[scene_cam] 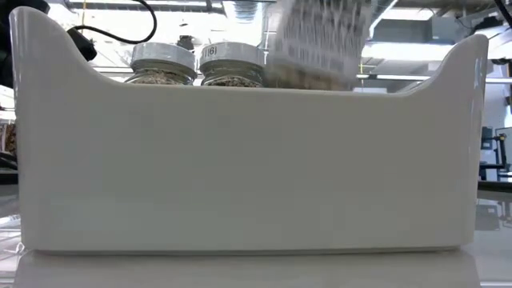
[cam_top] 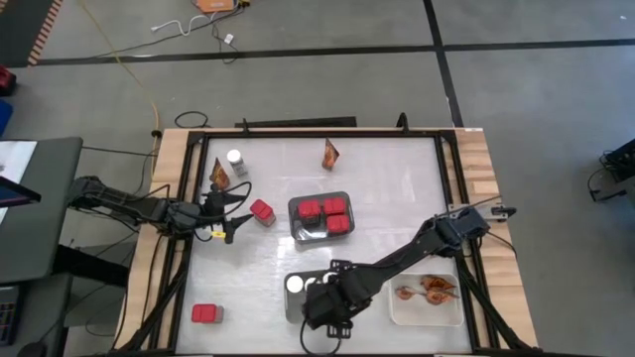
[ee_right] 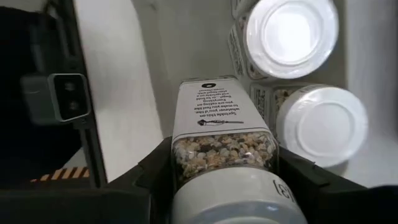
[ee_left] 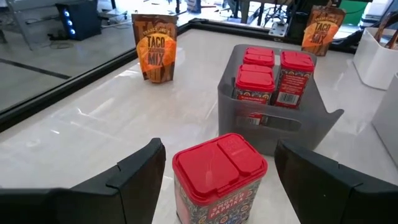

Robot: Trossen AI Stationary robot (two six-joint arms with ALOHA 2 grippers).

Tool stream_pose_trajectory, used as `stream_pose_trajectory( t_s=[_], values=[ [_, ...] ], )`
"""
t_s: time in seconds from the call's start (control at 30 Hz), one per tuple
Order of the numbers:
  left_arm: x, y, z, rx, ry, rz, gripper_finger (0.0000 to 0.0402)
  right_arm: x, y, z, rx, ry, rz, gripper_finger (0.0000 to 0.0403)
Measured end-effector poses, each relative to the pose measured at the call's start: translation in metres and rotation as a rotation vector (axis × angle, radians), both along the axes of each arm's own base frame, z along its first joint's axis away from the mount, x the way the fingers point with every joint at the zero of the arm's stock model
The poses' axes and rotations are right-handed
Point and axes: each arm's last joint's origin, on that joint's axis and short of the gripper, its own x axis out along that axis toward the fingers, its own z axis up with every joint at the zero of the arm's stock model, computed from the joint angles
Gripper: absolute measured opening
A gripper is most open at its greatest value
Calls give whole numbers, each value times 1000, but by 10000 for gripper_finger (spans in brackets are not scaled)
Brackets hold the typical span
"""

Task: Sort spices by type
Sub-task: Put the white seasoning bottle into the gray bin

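Looking past the right gripper (ee_right: 214,180), a clear jar (ee_right: 221,162) is seen grasped between its jaws over the white tray (scene_cam: 240,160). A red container (ee_left: 217,177) stands beyond the left gripper's (ee_left: 214,186) released jaws, unresolved from above.

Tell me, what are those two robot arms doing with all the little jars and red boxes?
They are sorting spices. The right gripper holds a clear jar over the white tray, where two more jars already sit. The left gripper has its jaws open short of a red box, not yet squeezing it. Other red boxes fill the grey tray, and two taco mix packets stand loose on the table.
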Motion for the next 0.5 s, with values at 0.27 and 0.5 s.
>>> stream_pose_trajectory(
  t_s=[0.27,0.5],
  values=[
    [0,0,0,1,0,0,290,11,-3,-25,3,69,-17,222],
    [0,0,0,1,0,0,290,17,-2,-37,7,70,-12,222]
  ],
)
